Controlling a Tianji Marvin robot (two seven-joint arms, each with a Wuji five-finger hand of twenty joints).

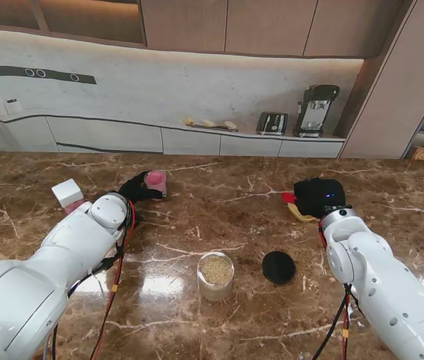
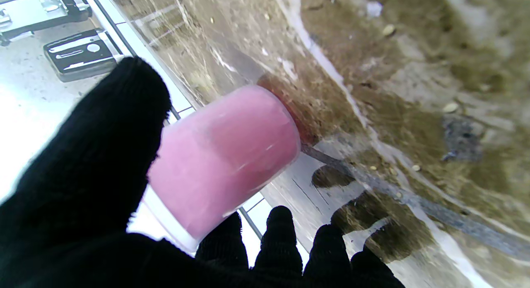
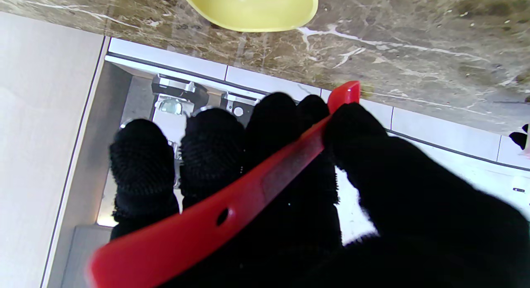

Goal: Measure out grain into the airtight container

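**Grain jar open, only the right hand loaded at the far side**

Grain already sits in the clear container (image 1: 216, 276), which stands uncapped on the marble table (image 1: 219, 195); its black lid (image 1: 278, 267) lies flat just to the right of the container, apart from it. Everything else is placed from that container. Farther from the robot and to the left, the left hand (image 1: 138, 187) is open around a pink cup (image 2: 223, 159), thumb on one side and fingers under the other, the cup's base touching the tabletop. A white box (image 1: 67, 193) rests farther left again. Farther from the robot and to the right of the container, the right hand (image 1: 318, 196) pinches a red scoop handle (image 3: 232, 209) between thumb and fingers; a yellow scoop bowl (image 3: 252, 6) lies on the table just beyond those fingers.

The step in hand looks like bringing a measure to the container. To do it well, the carrying hand should keep its vessel level while travelling, arrive directly over the open mouth, then tip slowly so grain falls inside the rim. The lid should stay clear of the path, and the container should not be nudged.
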